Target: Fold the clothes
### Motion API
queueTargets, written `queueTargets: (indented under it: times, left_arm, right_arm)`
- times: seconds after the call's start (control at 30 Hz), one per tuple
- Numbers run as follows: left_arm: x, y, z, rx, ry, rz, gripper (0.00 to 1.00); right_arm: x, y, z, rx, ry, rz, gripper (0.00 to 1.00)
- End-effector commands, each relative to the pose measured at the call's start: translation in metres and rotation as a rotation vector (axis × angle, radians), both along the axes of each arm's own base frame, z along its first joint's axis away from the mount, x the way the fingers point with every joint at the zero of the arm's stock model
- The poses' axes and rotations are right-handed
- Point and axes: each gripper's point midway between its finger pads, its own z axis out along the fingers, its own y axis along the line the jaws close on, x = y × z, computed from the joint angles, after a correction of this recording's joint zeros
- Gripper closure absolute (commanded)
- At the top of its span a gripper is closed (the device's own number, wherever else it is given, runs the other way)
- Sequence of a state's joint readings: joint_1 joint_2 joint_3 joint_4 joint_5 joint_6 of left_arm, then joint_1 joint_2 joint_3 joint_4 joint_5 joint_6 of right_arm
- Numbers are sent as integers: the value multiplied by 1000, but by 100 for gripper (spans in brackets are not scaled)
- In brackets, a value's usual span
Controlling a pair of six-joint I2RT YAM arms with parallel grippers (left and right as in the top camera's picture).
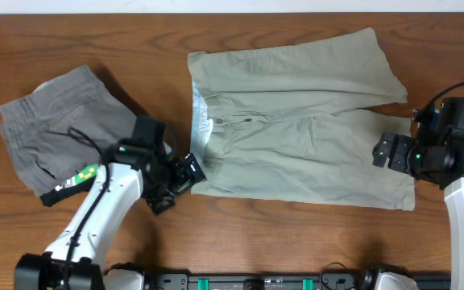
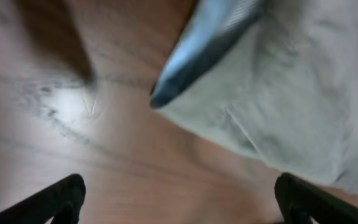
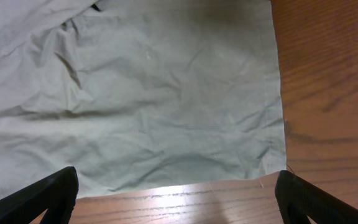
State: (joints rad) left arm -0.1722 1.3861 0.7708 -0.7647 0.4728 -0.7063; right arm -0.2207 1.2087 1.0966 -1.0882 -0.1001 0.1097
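A shallow pinch at either end could catch only the top layer, and the khaki shorts (image 1: pixel 296 121) would bunch rather than fold flat. They lie spread across the centre and upper right of the overhead view. The waistband corner is just beside the left gripper (image 1: pixel 187 174) and the lower hem lies under the right gripper (image 1: pixel 390 153). Both grippers gape wide, holding nothing.

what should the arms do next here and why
Probably lower both open grippers and pinch the near edge of the khaki shorts. The left gripper sits by the waistband corner, the right gripper is at the leg hem, and the shorts lie spread flat, unfolded, with nothing held.
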Motion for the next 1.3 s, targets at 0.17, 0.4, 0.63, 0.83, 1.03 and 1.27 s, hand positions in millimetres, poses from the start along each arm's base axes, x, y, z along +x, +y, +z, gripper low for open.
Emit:
queueTargets:
  times: [0.17,0.4,0.63,0.83,1.03,1.27]
  left_arm:
    - [-5,-21,-33,-82,7,125,6]
    - [-2,-16,-49,25,-39,170,12]
    - [4,-25,-48,10,-74,182,22]
    - [14,-16,-50,63,-118,216,26]
    - [27,-16,-46,65,-178,227,62]
    - [31,-18,-45,58,-198,216,94]
  right_arm:
    - [-1,-3,1,-14,0,1,1]
    - [-1,-3,0,-14,3,1,1]
    - [-1,-3,0,-14,3,1,1]
    - [-2,-3,0,-13,4,1,1]
    - [-2,-3,0,-13,4,1,1]
    - [-15,-24,-5,-83,68,-168,1]
